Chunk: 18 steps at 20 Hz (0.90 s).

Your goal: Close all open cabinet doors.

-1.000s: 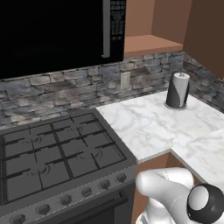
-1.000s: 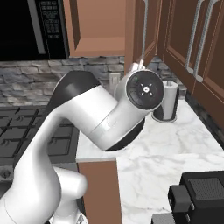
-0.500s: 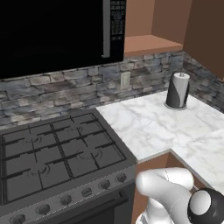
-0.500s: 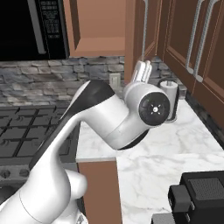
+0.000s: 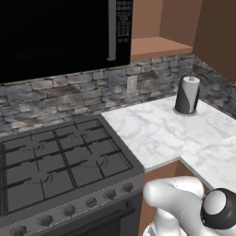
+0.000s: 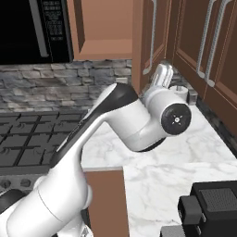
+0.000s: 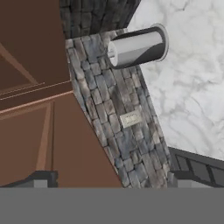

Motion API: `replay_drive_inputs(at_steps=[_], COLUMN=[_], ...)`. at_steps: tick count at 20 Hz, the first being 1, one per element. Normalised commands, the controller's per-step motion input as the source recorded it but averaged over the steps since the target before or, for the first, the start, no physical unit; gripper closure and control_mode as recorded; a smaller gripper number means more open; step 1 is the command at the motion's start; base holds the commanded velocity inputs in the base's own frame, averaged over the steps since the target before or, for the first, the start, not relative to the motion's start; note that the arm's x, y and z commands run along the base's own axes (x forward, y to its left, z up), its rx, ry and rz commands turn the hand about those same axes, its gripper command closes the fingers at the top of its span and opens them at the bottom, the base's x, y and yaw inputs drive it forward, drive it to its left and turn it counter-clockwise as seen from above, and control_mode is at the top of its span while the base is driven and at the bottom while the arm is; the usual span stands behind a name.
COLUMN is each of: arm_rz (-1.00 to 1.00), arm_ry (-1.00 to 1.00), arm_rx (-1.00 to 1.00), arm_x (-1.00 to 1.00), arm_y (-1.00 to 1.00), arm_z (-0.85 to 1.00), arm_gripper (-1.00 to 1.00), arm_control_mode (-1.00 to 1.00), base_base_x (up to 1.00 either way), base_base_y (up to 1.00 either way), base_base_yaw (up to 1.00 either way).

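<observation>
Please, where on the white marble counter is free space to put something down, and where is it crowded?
Free: the white marble counter between the black gas stove and the striped paper towel roll, up to the grey stone backsplash. Crowded: the corner by the roll, and the front right by the black appliance.

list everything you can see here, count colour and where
open cabinet door: 1, reddish-brown, swung out edge-on right of the open cabinet
closed cabinet doors: 2, reddish-brown with silver bar handles, on the right wall
open cabinet: 1, brown inside, right of the microwave
microwave: 1, black, above the stove
stove: 1, dark grey, left of the counter
counter: 1, white marble, in the corner
paper towel roll: 1, white on a dark holder, back of the counter
outlet: 1, pale, on the stone backsplash
black appliance: 1, on the near counter
gripper: 1, dark fingertips, apart, holding nothing
</observation>
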Motion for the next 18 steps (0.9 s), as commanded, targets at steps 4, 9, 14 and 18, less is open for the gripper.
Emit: replay_drive_inputs(at_steps=[4,9,14,18], arm_rz=[0.0,0.01,0.05,0.08], arm_ry=[0.0,-0.03,-0.06,0.0], arm_rx=[0.0,0.0,0.01,0.09], arm_x=[0.26,0.31,0.36,0.36], arm_y=[-0.3,-0.04,0.01,0.01], arm_z=[0.08,0.11,0.1,0.12], arm_gripper=[-1.0,-1.0,-1.0,-1.0], arm_control_mode=[-1.0,-1.0,-1.0,-1.0], base_base_x=[0.0,0.0,0.0,0.0], base_base_y=[0.0,0.0,0.0,0.0], base_base_yaw=[0.0,0.0,0.0,0.0])
